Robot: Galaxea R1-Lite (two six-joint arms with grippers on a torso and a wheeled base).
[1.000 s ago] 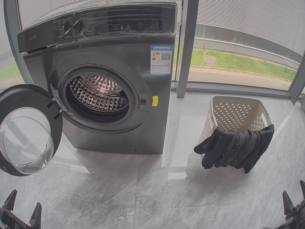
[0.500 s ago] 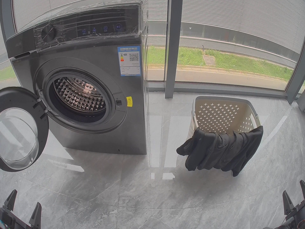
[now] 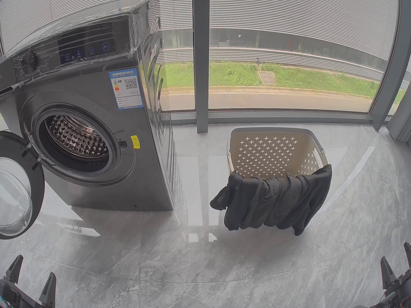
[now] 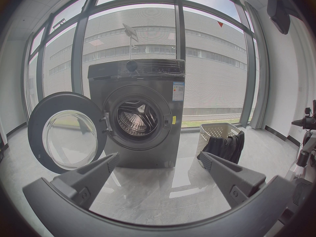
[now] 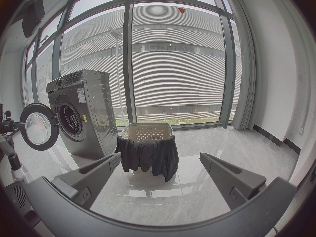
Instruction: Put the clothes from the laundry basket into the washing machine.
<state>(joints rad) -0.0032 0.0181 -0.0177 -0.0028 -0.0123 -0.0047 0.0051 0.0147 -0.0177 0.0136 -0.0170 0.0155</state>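
Note:
A cream laundry basket [image 3: 276,148] [image 4: 215,129] [image 5: 146,132] stands on the floor by the window. Black clothes [image 3: 274,199] [image 4: 225,147] [image 5: 148,155] hang over its near rim. To its left is the grey washing machine [image 3: 85,108] [image 4: 141,116] [image 5: 82,112], its round door [image 3: 15,185] [image 4: 67,132] [image 5: 38,125] swung wide and the steel drum [image 3: 77,140] showing. My left gripper [image 3: 32,276] [image 4: 158,160] sits low at the near left, open and holding nothing. My right gripper [image 3: 396,262] [image 5: 158,160] is low at the near right, also open with nothing in it. Both are far from the basket.
Grey marble floor [image 3: 205,262] lies open between me and the basket. A tall window with a grey pillar [image 3: 200,56] runs behind the machine and basket. A curtain [image 5: 245,83] hangs at the far right.
The whole head view has swung to the right, so the machine and basket sit further left in the picture. Both grippers stay as they were.

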